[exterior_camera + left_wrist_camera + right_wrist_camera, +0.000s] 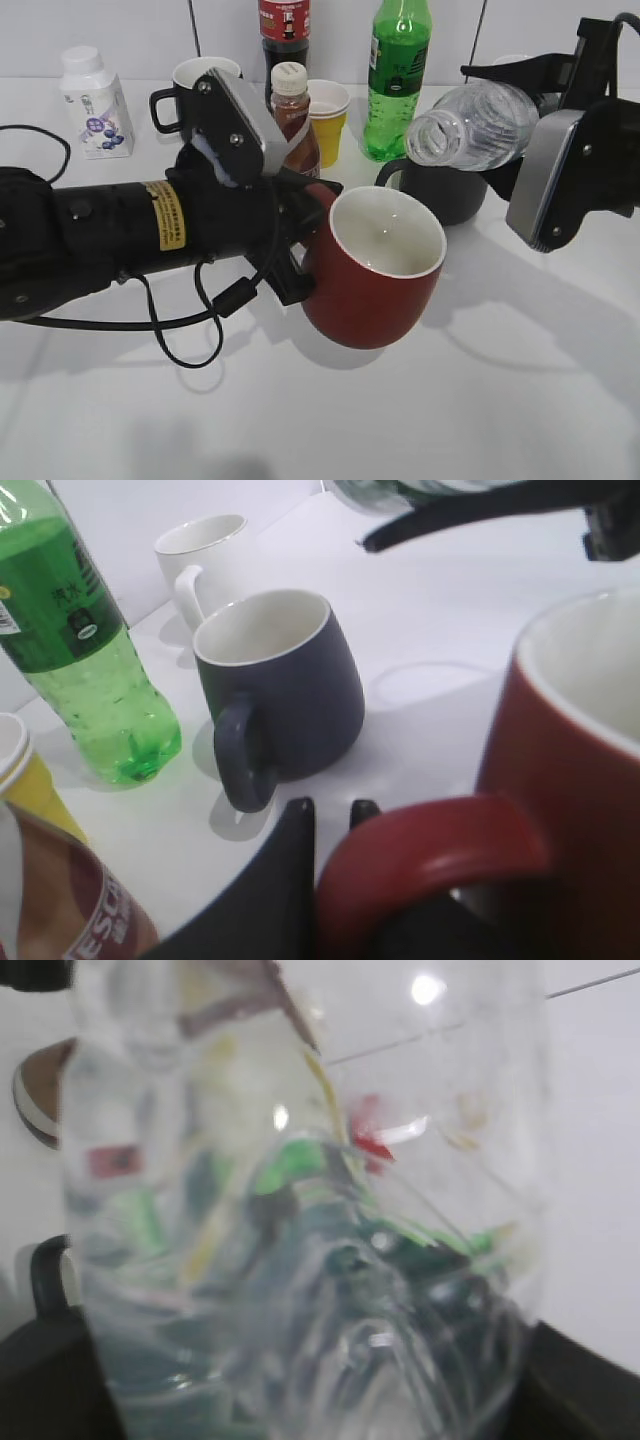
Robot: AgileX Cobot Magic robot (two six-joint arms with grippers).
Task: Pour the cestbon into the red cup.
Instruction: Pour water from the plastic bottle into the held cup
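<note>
Exterior view: my right gripper (520, 150) clenches the tipped cestbon (470, 125) above the red cup (375, 270), gripped by my left gripper (300, 240); next, tilt further.

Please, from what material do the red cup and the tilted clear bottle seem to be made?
The red cup looks like glazed ceramic: thick wall, glossy dark red outside, white inside. The cestbon looks like thin clear plastic: see-through, ribbed body with bright glints.

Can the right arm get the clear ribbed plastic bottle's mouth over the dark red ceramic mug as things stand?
Probably yes. The bottle, tilted in the right claw, has its open mouth just above and right of the red mug held by the left claw; nothing sits between them.
</note>
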